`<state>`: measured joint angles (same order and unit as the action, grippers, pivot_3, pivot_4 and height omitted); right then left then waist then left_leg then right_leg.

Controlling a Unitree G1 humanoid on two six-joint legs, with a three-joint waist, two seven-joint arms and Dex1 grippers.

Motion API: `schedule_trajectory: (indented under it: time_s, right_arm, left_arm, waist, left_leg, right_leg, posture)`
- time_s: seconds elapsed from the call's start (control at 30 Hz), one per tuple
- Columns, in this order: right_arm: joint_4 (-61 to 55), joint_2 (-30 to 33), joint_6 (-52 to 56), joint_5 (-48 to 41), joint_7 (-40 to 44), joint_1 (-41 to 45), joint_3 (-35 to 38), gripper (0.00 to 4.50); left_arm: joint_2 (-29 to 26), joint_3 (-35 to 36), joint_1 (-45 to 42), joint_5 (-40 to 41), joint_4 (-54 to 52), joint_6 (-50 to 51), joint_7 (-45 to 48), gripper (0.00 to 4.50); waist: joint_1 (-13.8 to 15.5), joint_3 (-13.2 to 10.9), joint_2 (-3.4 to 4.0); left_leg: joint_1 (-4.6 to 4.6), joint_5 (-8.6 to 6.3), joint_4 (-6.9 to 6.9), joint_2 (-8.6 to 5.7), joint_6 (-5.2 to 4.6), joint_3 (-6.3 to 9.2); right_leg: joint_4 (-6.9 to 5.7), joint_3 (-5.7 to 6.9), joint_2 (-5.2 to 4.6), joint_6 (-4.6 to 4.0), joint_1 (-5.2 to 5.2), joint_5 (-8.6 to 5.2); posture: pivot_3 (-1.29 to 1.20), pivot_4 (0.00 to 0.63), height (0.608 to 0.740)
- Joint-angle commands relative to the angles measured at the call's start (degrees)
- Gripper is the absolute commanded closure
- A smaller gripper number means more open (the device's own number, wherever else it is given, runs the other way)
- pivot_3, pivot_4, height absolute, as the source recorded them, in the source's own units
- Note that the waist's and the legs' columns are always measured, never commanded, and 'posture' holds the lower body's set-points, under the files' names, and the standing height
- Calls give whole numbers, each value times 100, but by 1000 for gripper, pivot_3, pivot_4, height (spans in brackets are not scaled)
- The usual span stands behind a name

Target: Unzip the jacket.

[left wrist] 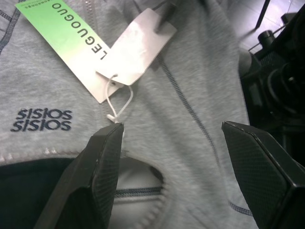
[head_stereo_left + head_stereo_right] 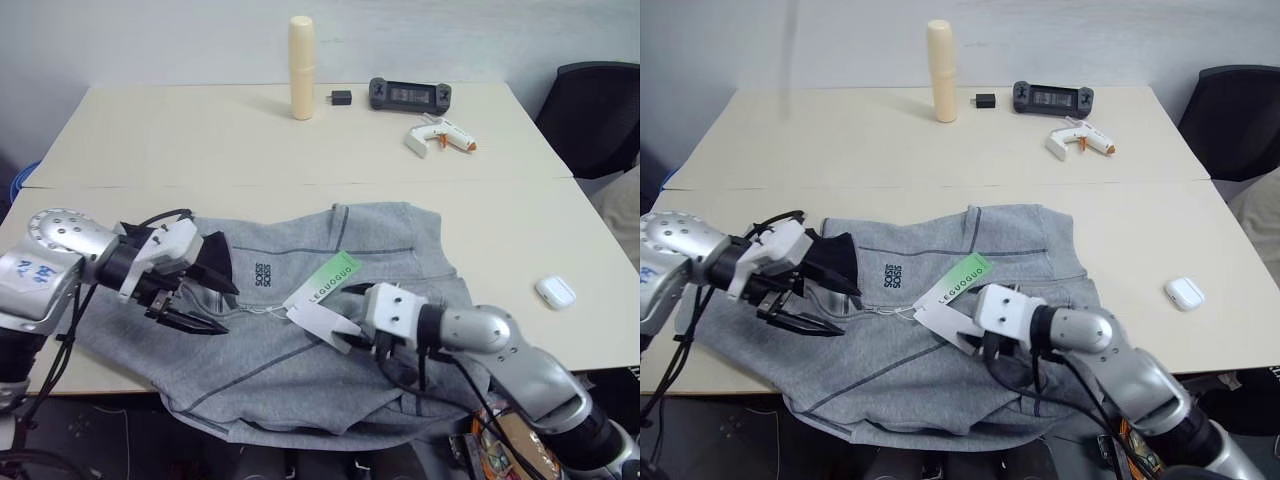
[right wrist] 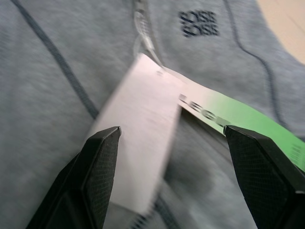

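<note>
Two part-open, empty pincers, left pincer (image 2: 205,300) and right pincer (image 2: 352,322), hover seemingly just above the jacket (image 2: 300,375).

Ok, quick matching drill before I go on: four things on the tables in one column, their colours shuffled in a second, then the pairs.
Things:
1. jacket
2. hang tag
3. tall bottle
4. earbud case

Colours:
A. cream
B. light grey
C. white
D. green and white

Pairs: 1-B, 2-D, 3-A, 4-C
</note>
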<state>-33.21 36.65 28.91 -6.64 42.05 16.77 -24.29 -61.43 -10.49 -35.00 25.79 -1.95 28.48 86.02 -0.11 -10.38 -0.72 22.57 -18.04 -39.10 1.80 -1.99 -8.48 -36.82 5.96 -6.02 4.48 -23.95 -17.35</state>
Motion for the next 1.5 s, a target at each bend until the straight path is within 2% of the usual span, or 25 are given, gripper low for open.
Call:
schedule_trajectory:
  time_s: [0.03,0.13,0.23,0.33,0.5,0.77,0.9,1.07,1.2,1.27,1.4,1.47,1.5]
  right_arm:
    - [25,-131,-227,345,-58,103,-193,881]
    - [226,-242,-384,669,-92,194,-412,881]
    - [671,-281,-799,1438,-457,384,-544,881]
    - [1100,-304,-1232,1981,-855,635,-371,881]
    - [1484,-345,-1661,2114,-820,1045,-96,881]
    - [2373,-712,-2510,2546,-607,1491,-540,881]
    - [2769,-687,-2908,2935,-413,1666,-771,881]
    - [3170,-952,-3278,3129,-536,1722,-813,881]
    - [3441,-1331,-3261,3004,-589,1752,-639,1784]
    - [3413,-1385,-3213,2977,-556,1703,-538,2572]
    - [3130,-1367,-2922,2761,-546,1434,-199,3687]
    - [2840,-1350,-2615,2567,-511,1195,66,4434]
    - [2679,-1349,-2448,2485,-498,1080,196,4491]
  left_arm:
    - [59,-113,-257,-223,185,-216,396,1036]
    - [173,-197,-388,-329,330,-345,373,1036]
    - [290,-220,-470,-379,413,-397,347,1036]
    - [382,-199,-484,-408,430,-460,304,1036]
    - [501,-125,-428,-410,445,-512,207,1036]
    - [650,-97,-329,-523,457,-668,54,1036]
    - [735,-83,-260,-629,519,-769,-18,1036]
    - [805,-35,-208,-761,629,-856,-124,1036]
    - [844,-43,-142,-907,774,-1033,-166,1005]
    - [863,-26,-130,-936,813,-1067,-158,1005]
    - [971,-94,-79,-1105,1014,-1226,-260,1005]
    - [1016,-193,55,-1302,1143,-1440,-328,1005]
    - [1024,-236,126,-1400,1210,-1558,-343,1005]
  waist:
    - [-3,0,0]
    - [-17,0,0]
    - [-19,0,0]
    - [-22,0,0]
    - [-21,0,-1]
    - [-44,-1,-1]
    - [-88,0,-1]
    - [-112,0,-2]
    - [-155,0,-2]
    - [-158,0,-2]
    - [-149,0,-2]
    - [-142,0,-2]
    - [-141,0,-2]
  left_leg:
    - [1,0,0,2,0,0]
    - [-1,0,0,5,1,1]
    - [-2,0,0,5,1,0]
    - [-1,0,-3,3,0,0]
    - [-1,1,-5,3,1,0]
    - [-1,1,-5,5,1,0]
    - [-2,2,-4,6,1,0]
    - [-1,2,-4,5,1,2]
    - [-6,3,-4,9,4,2]
    - [-5,3,-3,11,4,2]
    - [-5,3,-3,11,4,2]
    - [-4,3,-3,9,4,3]
    - [-4,3,-3,7,3,3]
  right_leg:
    - [0,1,1,0,-1,0]
    - [0,1,3,0,-1,0]
    - [-1,0,2,1,-1,-1]
    - [-4,1,-1,1,-2,-1]
    - [-6,-1,-2,2,-2,-1]
    - [-6,-2,0,2,-1,-2]
    - [-8,-1,1,2,-2,-2]
    - [-7,-2,-1,2,-1,-2]
    - [-10,-2,3,2,2,-2]
    - [-10,-3,4,2,1,-2]
    - [-10,-6,2,1,1,-3]
    - [-9,-7,-1,1,2,-3]
    - [-9,-10,-4,1,3,-3]
  posture:
    - [0,150,740]
    - [0,150,740]
    - [0,150,740]
    - [0,150,740]
    - [0,150,740]
    - [0,150,740]
    - [0,150,740]
    - [0,150,740]
    - [0,150,740]
    - [0,150,740]
    - [0,150,740]
    - [0,150,740]
    - [0,150,740]
